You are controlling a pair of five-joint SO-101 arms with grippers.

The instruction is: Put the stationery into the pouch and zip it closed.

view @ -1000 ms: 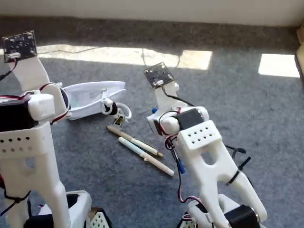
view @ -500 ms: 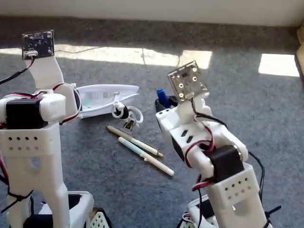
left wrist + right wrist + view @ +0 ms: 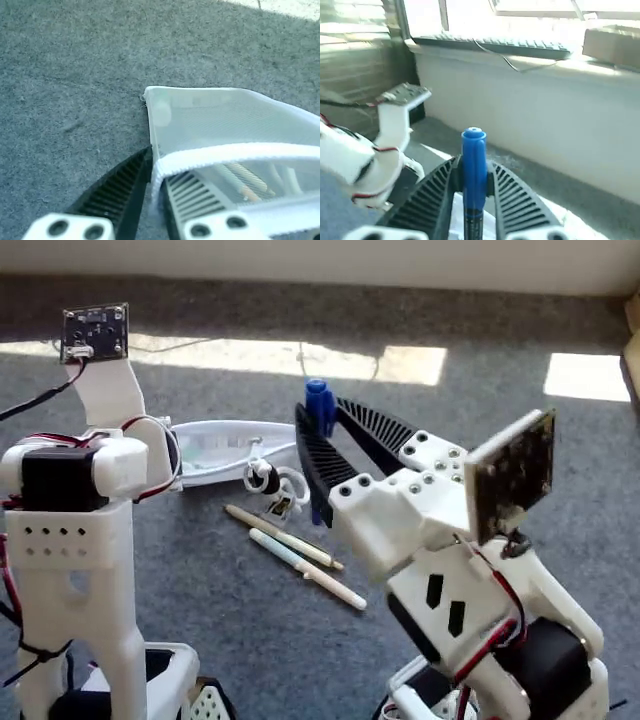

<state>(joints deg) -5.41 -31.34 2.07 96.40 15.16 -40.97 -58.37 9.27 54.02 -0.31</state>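
Pouch: the white mesh pouch (image 3: 215, 445) lies on the grey, carpet-like tabletop (image 3: 520, 470), its mouth gaping and the zip not yet drawn.
Pouch hold: the left gripper (image 3: 156, 165) has its fingers clenched on the pouch's white rim (image 3: 210, 156), propping the mouth open.
Pouch contents: slim pale shapes show through the mesh in the left wrist view; I cannot tell whether they lie inside or under it.
Blue marker: the blue marker (image 3: 318, 405) stands upright, grasped between the fingers of the right gripper (image 3: 320, 425), raised above the tabletop near the pouch's open end.
Loose stationery: a beige pencil (image 3: 285, 537) and a pale pen (image 3: 305, 568) lie side by side on the tabletop, just in front of the pouch.
Ring charm: a small ringed charm (image 3: 270, 480) sits beside the pouch mouth.
Done: one item lifted, pouch held open.
Left: by my reckoning, drop the marker in, then fetch the pencil and pen, then zip.
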